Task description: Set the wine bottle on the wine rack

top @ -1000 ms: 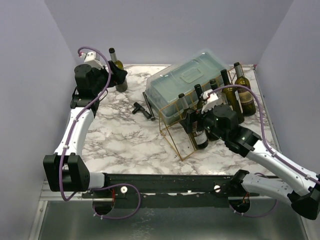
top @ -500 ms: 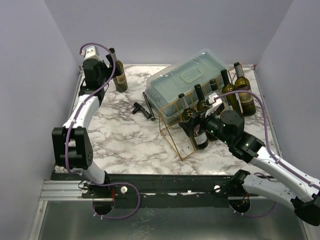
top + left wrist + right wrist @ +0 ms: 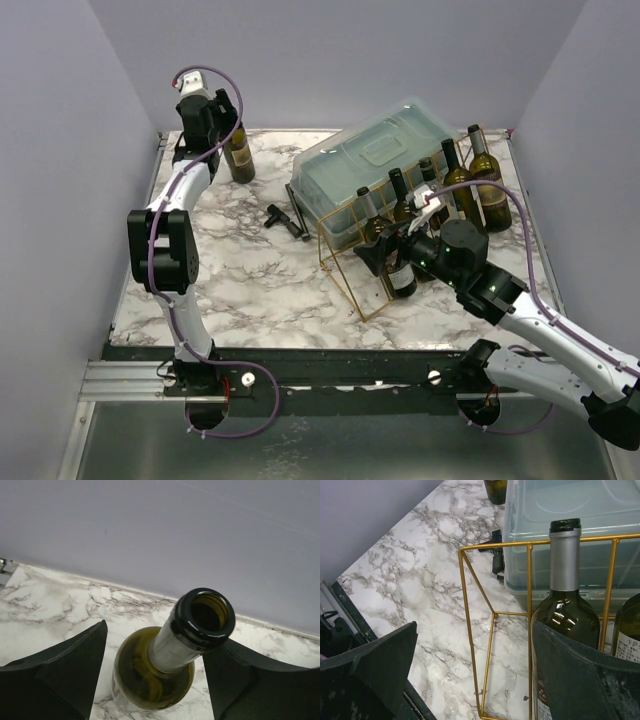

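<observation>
A green wine bottle [image 3: 238,152] stands upright at the back left corner. My left gripper [image 3: 224,118] is around its neck. In the left wrist view the open bottle mouth [image 3: 206,615] sits between the open jaws of the left gripper [image 3: 160,647], and the jaws do not touch it. The gold wire wine rack [image 3: 346,262] stands mid-right, in front of the plastic box. My right gripper [image 3: 384,250] is open at the rack's near end. In the right wrist view the right gripper [image 3: 475,630] straddles the rack's frame [image 3: 491,630], with a foil-capped bottle [image 3: 565,605] by its right finger.
A translucent bluish lidded box [image 3: 375,165] lies behind the rack. Several more wine bottles [image 3: 470,190] stand at the right, some close to the rack. A small black tool [image 3: 286,221] lies mid-table. Purple walls enclose the back and sides.
My left arm has swung back and down, bringing its gripper from beside the back-left bottle to around its neck. My right gripper has shifted slightly left at the rack.
</observation>
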Robot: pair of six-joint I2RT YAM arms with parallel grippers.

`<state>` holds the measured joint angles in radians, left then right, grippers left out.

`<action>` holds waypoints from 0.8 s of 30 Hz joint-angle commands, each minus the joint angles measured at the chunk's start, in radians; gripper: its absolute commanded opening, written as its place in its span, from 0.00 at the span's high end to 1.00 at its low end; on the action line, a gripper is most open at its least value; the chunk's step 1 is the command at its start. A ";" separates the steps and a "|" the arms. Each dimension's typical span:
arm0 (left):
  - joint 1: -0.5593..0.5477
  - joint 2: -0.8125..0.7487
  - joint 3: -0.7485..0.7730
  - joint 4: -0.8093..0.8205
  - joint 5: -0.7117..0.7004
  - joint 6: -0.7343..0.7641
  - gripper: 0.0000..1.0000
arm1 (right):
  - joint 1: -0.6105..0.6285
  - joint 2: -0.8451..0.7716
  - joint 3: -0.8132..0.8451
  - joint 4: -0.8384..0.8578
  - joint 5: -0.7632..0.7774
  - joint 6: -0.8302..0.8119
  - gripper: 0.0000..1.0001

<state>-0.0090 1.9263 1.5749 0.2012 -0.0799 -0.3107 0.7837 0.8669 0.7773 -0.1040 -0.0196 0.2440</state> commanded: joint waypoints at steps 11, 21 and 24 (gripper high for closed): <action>-0.020 -0.087 -0.037 0.022 0.009 0.137 0.86 | -0.001 0.045 0.002 0.015 -0.004 0.003 0.00; -0.035 -0.482 -0.259 -0.136 -0.046 0.156 1.00 | 0.000 0.077 0.035 -0.010 -0.068 0.063 0.00; -0.037 -0.594 -0.342 -0.149 0.033 0.127 1.00 | -0.001 0.093 0.039 -0.009 -0.105 0.091 0.00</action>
<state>-0.0391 1.5074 1.3022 0.0044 -0.0982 -0.1619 0.7837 0.9424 0.7841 -0.1059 -0.0528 0.2886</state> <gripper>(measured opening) 0.336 0.998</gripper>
